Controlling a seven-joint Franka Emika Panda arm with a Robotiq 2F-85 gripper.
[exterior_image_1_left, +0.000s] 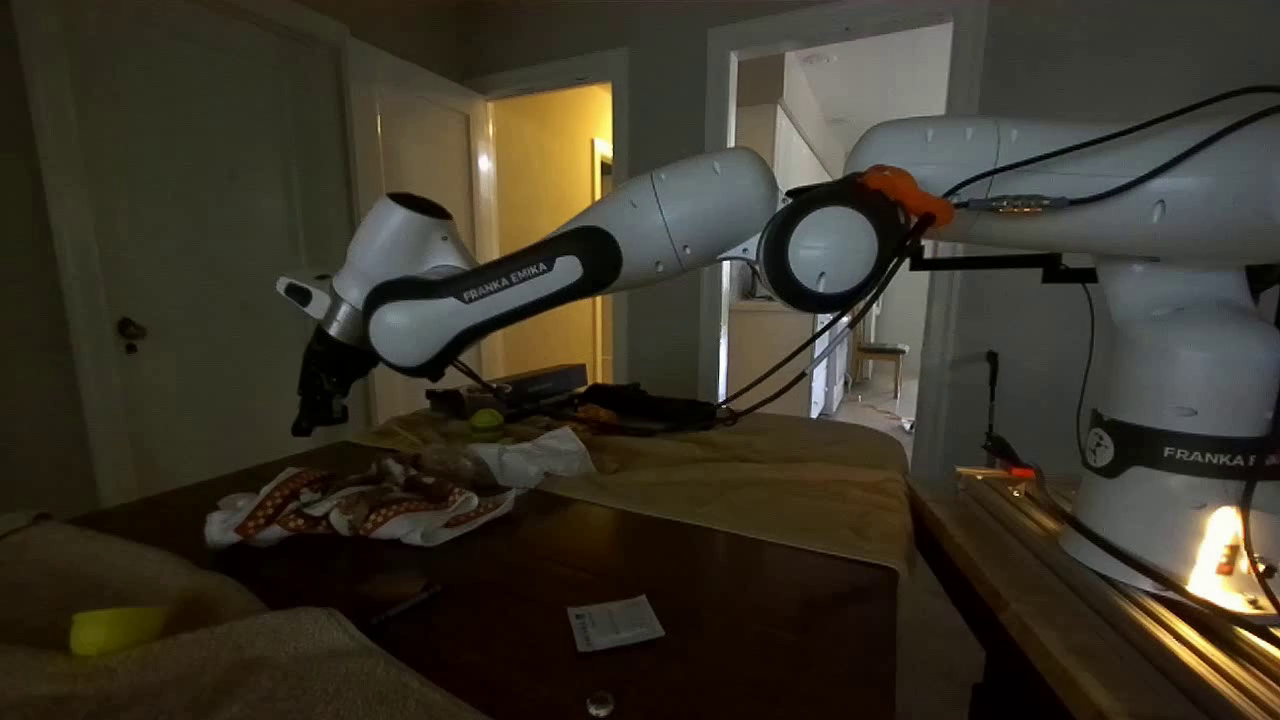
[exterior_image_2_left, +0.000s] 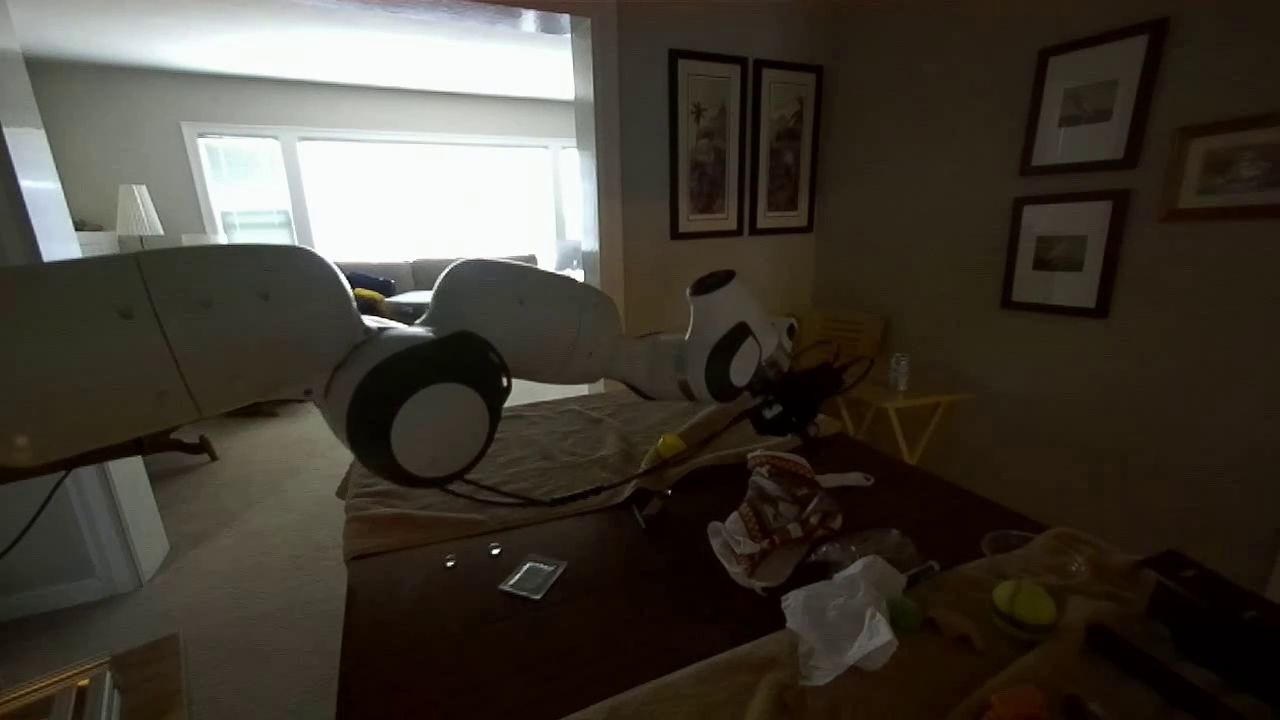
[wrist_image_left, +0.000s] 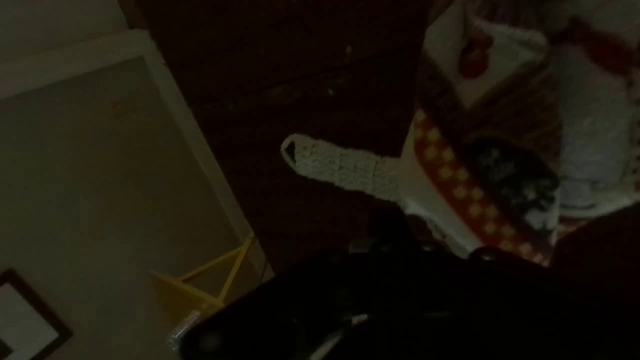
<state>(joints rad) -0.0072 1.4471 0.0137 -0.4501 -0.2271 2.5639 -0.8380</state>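
Jaws, shut, hang above the worktop (exterior_image_1_left: 740, 620); a crumpled cloth (exterior_image_2_left: 780, 510) lies near, below them, its loose strap (wrist_image_left: 345, 167) liable to snag if they sweep low.

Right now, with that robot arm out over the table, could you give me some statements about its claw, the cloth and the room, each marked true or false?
1. The gripper is nearer to the patterned cloth than to the flat packet. True.
2. The cloth dangles from the gripper. False: it lies on the dark table.
3. A pale strap sticks out from the cloth. True.
4. The packet is tucked under the cloth. False: it lies apart from it, on the table.
5. A crumpled white sheet lies near the cloth. True.
6. The framed pictures stand on the floor. False: the framed pictures hang on the walls.
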